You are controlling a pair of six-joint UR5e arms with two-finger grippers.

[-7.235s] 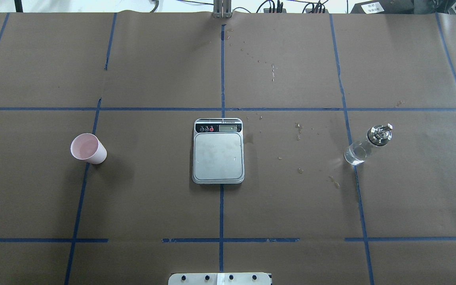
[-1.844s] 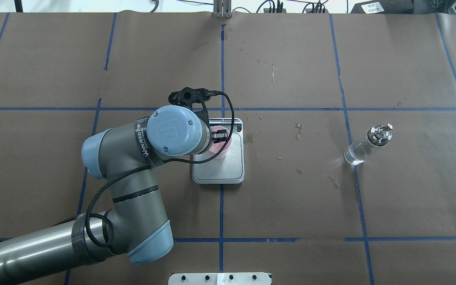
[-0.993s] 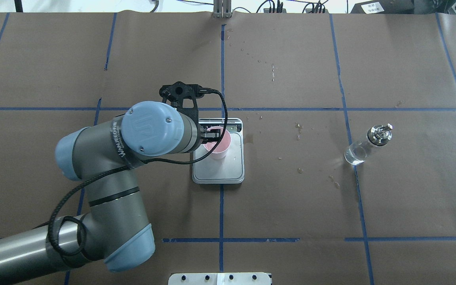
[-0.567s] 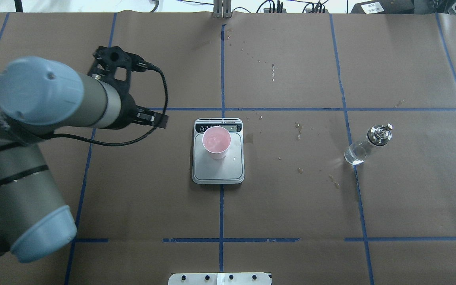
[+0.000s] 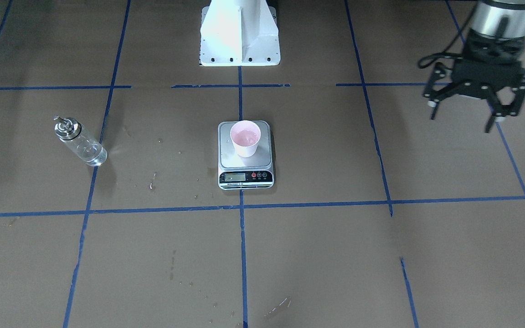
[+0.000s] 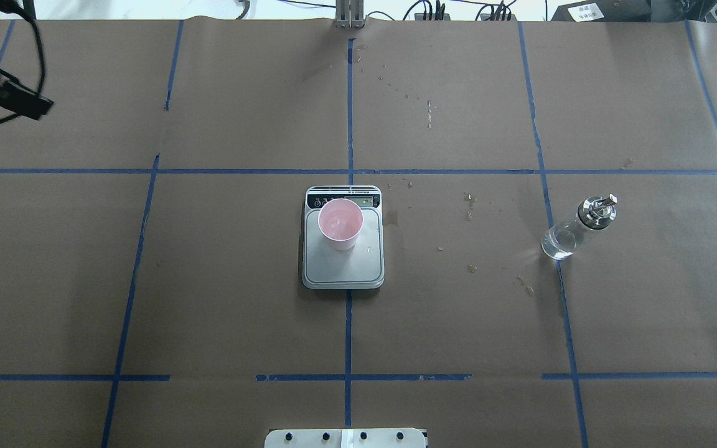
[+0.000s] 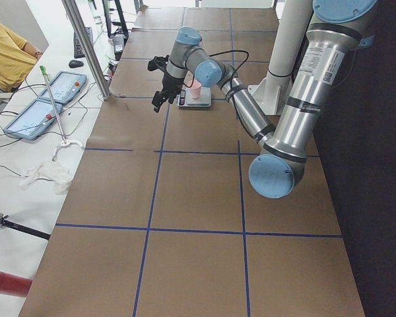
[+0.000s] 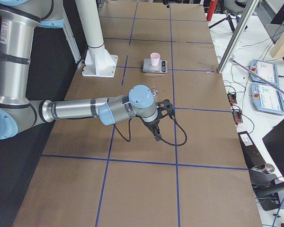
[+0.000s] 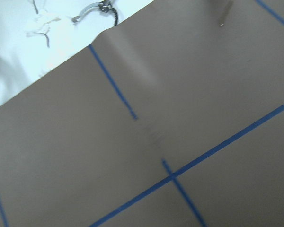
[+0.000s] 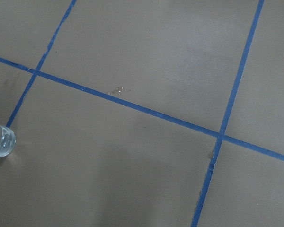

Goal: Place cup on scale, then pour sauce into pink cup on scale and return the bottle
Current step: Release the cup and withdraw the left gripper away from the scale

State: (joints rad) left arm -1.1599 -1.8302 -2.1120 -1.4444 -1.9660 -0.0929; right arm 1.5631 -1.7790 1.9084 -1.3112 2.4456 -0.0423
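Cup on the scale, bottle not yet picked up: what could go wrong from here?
1. The cup stands free on the scale and its mouth is small; a pour could miss and wet the display strip.
2. The bottle is smooth clear glass; it might slip or tip when the right gripper grasps it.

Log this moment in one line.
cup on scale | bottle upright, apart | left gripper open, empty | right gripper open, empty | next: grasp bottle
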